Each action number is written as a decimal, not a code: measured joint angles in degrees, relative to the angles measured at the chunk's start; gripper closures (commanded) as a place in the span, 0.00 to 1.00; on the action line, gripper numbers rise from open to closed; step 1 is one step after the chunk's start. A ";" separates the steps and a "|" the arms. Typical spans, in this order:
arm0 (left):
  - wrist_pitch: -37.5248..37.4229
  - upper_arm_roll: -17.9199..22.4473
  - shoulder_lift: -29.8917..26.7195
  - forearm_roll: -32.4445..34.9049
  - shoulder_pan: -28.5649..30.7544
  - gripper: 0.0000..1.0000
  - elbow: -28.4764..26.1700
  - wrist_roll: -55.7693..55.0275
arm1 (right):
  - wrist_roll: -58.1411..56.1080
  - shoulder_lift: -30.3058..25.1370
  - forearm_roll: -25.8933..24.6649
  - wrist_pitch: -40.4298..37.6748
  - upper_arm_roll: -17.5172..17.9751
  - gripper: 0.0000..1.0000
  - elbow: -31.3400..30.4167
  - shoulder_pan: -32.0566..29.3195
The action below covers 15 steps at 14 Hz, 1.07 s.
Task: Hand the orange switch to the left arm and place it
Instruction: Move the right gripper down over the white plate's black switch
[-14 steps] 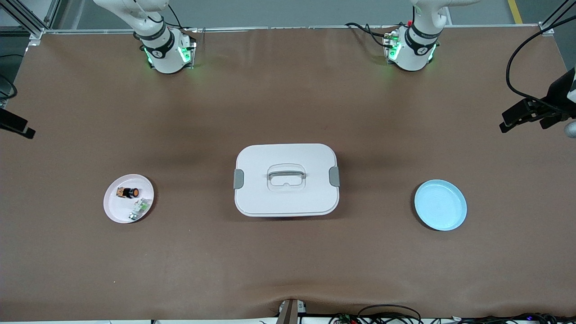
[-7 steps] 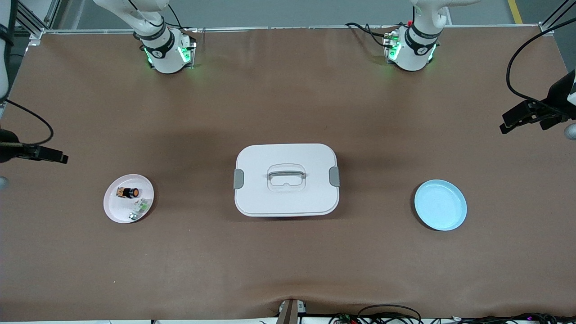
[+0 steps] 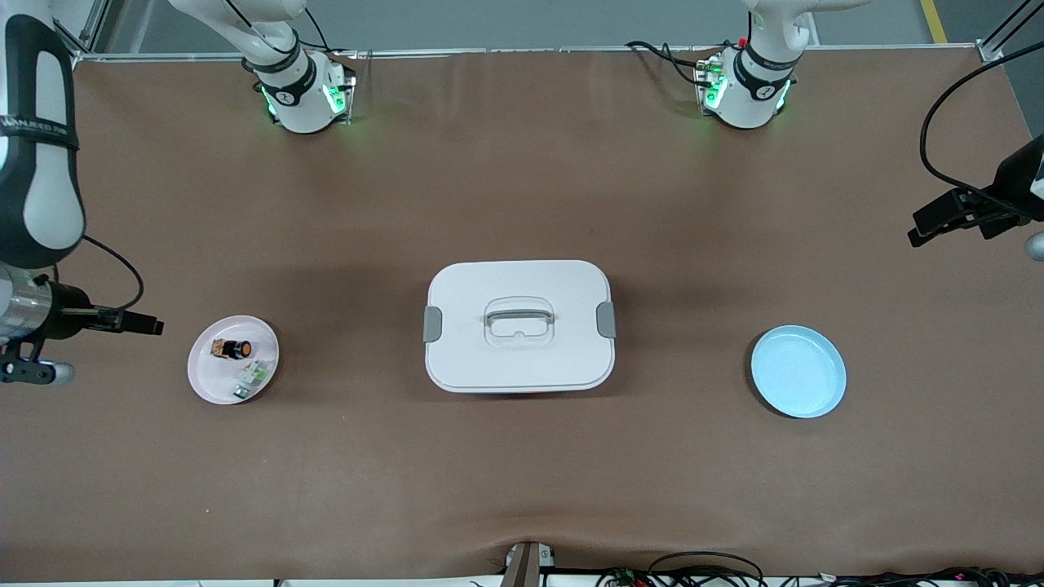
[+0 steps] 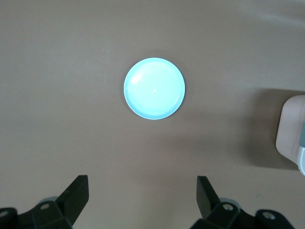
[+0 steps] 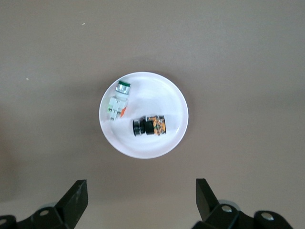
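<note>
A matt brown covering, smooth and paper- or cloth-like, lies over the table (image 3: pixel 522 179). The box (image 3: pixel 519 325) looks like smooth white plastic with a soft sheen, its latches a duller grey. The blue plate (image 3: pixel 798 371) is glossy and catches a highlight; the white plate (image 5: pixel 143 114) is equally smooth and shiny. The orange switch (image 5: pixel 149 126) has a dark, matt plastic-looking body, though its end is too small to judge. The white-and-green component (image 5: pixel 117 100) seems to be plastic. The arms (image 3: pixel 37 155) show glossy white shells, black sections and a brushed-metal wrist.
</note>
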 measured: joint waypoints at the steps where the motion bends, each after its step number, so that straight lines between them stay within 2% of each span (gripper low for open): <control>1: 0.00 0.01 0.07 0.00 0.02 0.00 0.00 0.00 | 0.00 0.00 0.05 2.21 0.05 0.00 -1.70 0.02; 11: 0.00 0.02 0.20 0.00 0.02 0.00 0.00 0.00 | -2.11 0.06 1.45 28.24 0.64 0.00 -21.19 0.90; 15: 0.00 0.02 0.22 0.00 0.02 0.00 0.01 0.00 | -3.15 1.54 1.45 31.36 0.72 0.00 -23.65 1.58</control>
